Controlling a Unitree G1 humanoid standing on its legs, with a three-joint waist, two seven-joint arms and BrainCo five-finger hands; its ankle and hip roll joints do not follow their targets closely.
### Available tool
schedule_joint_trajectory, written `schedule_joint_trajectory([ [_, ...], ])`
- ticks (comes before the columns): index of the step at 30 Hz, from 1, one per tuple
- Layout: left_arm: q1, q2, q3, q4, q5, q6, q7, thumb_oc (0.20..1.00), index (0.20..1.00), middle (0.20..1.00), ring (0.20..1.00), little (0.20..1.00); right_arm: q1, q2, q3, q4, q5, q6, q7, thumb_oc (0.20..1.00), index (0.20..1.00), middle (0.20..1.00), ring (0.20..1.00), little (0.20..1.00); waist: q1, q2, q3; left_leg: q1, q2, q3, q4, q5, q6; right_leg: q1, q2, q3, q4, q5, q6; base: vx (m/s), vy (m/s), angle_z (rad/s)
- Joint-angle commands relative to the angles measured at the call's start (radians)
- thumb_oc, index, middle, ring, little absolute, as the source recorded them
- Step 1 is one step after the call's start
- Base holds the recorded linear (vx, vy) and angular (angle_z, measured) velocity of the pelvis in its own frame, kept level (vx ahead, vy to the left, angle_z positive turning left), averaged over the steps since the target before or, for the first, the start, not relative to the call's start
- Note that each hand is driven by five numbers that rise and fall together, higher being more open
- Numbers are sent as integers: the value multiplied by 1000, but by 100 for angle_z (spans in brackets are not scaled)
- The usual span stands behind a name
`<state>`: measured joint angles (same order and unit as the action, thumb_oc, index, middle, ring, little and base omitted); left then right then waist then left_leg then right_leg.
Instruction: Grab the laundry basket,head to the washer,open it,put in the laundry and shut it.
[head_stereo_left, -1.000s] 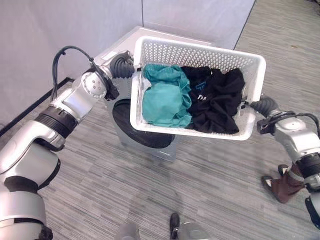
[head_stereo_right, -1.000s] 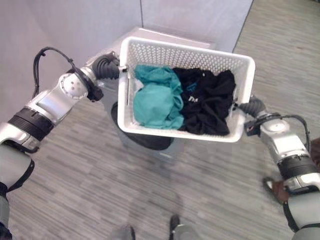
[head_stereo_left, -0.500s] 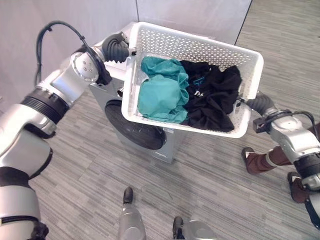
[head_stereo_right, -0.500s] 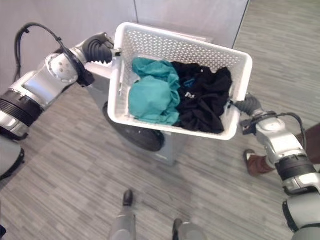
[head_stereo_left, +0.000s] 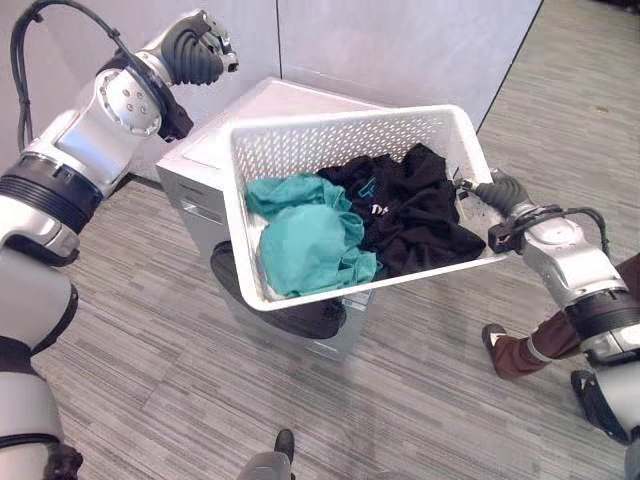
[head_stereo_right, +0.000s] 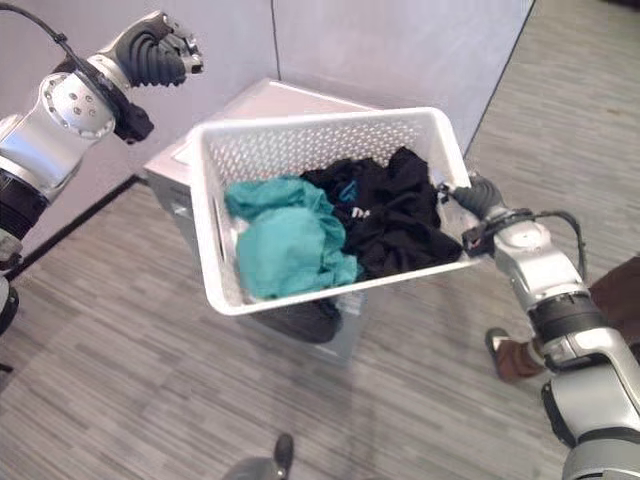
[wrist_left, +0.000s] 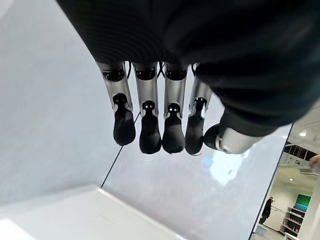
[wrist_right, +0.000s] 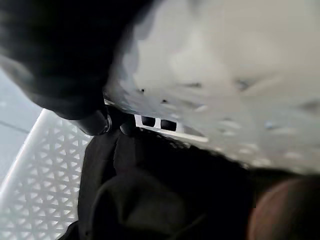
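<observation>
1. We are holding the white laundry basket (head_stereo_left: 300, 150) by its right end alone: our right hand (head_stereo_left: 497, 190) is sitting at the rim there, thumb hooked over the basket's edge in the right wrist view, though we cannot tell how the rest of the fingers are curling.
2. Our left hand (head_stereo_left: 196, 50) is hanging up and well apart from the basket, near the grey partition wall (head_stereo_left: 400, 45); its fingers (wrist_left: 150, 132) are bending down at the tips and gripping nothing.
3. The basket is tilting, its left end dipping low over the washer (head_stereo_left: 200, 165), which is standing just beneath it.
4. Inside, a teal garment (head_stereo_left: 305, 245) is lying toward the left end and a heap of black clothes (head_stereo_left: 415, 215) toward the right, touching each other.
5. The washer's dark round door (head_stereo_left: 300, 320) is showing under the basket's lower rim, facing us.
6. Open grey striped floor (head_stereo_left: 150, 340) is spreading in front of the washer.
7. A person's leg and dark shoe (head_stereo_left: 505, 352) are standing on the floor at our right, near our right arm.
</observation>
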<state>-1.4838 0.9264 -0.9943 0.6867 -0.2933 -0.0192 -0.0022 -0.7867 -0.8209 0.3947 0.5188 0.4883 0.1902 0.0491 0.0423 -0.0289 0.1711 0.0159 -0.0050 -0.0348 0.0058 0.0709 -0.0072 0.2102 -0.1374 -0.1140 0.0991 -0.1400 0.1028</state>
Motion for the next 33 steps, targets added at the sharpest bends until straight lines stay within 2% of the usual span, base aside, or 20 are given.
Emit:
schedule_joint_trajectory([
  [1,-94,-53,8,114,43,-29,58,200,200,200,200,200,-47,-1,-5,43,5,-69,-44,200,200,200,200,200,39,34,-117,-21,65,19,41,-44,-12,-21,-89,17,87,66,65,131,62,0],
  [3,-104,-59,2,122,42,-28,60,200,200,200,200,200,-58,3,0,50,7,-69,-44,200,200,200,200,200,39,34,-120,-20,60,18,38,-47,-9,-20,-92,16,83,72,69,109,60,3],
  [4,-99,-68,14,131,24,-30,60,200,200,200,200,200,-83,15,11,68,15,-72,-52,200,200,200,200,200,43,32,-124,-21,47,22,36,-53,-2,-29,-107,20,83,115,80,100,61,6],
  [6,-86,-73,27,119,15,-34,58,200,200,200,200,200,-88,19,13,72,15,-72,-51,200,200,200,200,200,45,30,-125,-23,44,24,38,-58,-1,-29,-111,20,83,126,82,100,49,0],
  [13,-56,-65,54,88,27,-26,61,200,200,200,200,200,-69,28,-1,52,16,-64,-44,200,200,200,200,200,56,26,-124,-35,33,24,54,-75,5,-21,-122,-3,64,140,88,54,11,-3],
  [15,-37,-54,65,81,25,-24,57,200,200,200,200,200,-60,32,-7,50,18,-65,-41,200,200,200,200,200,64,24,-126,-38,28,25,55,-79,7,-16,-126,-4,45,161,93,54,7,0],
  [25,-32,-73,70,91,40,-19,64,200,200,200,200,200,-97,11,-16,89,1,-65,-67,200,200,200,200,200,62,23,-136,-32,21,25,37,-85,9,-8,-135,-9,22,191,104,41,3,0],
  [32,-68,-118,30,163,5,-19,53,200,200,200,200,200,-375,-43,111,311,-15,-62,-90,200,200,200,200,200,71,18,-141,-32,18,26,32,-87,7,-3,-144,-19,0,211,110,34,-8,0],
  [33,-87,-146,2,216,-2,-17,40,200,200,200,200,200,-499,-46,179,429,-38,-50,-83,200,200,200,200,200,80,14,-142,-38,20,29,30,-86,4,-3,-145,-28,-8,216,113,0,0,0],
])
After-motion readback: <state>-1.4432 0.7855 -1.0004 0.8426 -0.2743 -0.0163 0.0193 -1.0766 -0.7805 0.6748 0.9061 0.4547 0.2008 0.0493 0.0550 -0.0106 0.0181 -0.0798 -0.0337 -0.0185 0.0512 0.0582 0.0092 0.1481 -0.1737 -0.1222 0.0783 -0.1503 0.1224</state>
